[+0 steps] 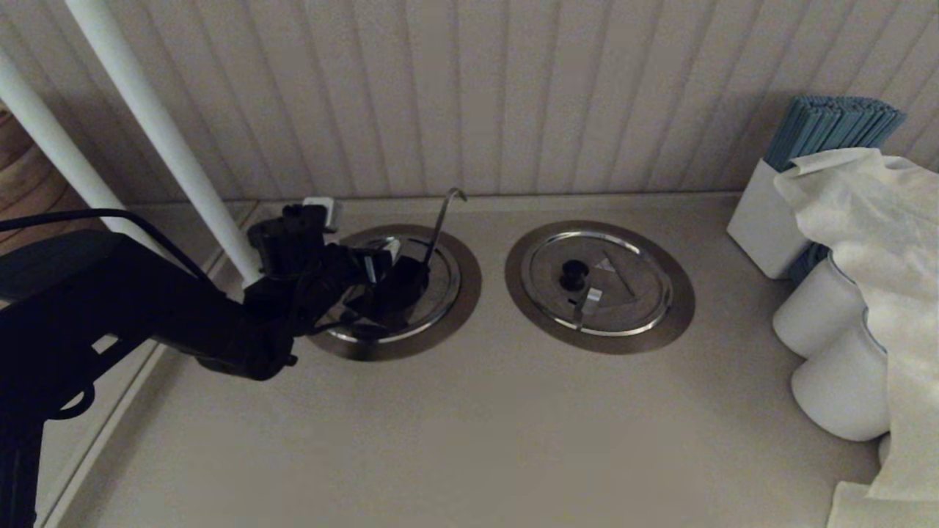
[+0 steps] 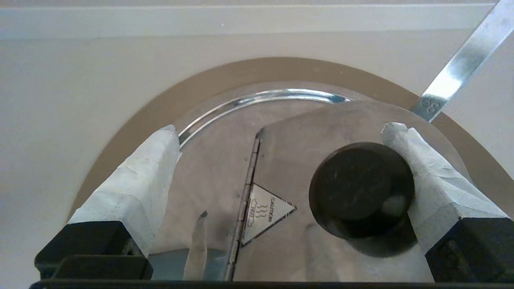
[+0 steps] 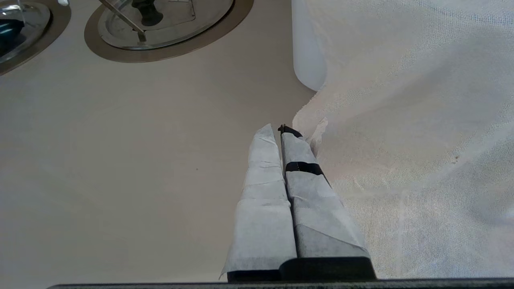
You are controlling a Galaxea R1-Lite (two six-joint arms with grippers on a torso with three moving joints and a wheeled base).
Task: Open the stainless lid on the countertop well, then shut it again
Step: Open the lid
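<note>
Overhead, the left gripper (image 1: 381, 275) hovers over the stainless lid (image 1: 440, 282), seated in the countertop well (image 1: 466, 282) left of its twin; up close, spread fingers (image 2: 425, 176) bracket the black knob (image 2: 361, 188), one pad touching it, hinge running between them; elsewhere, the right gripper (image 3: 277, 134) idles, fingers pressed together, beside a white cloth (image 3: 421, 140).

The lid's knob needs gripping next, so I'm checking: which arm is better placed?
Left. The left gripper is open over the stainless lid, one finger touching its black knob. The right gripper sits shut beside the white cloth.
</note>
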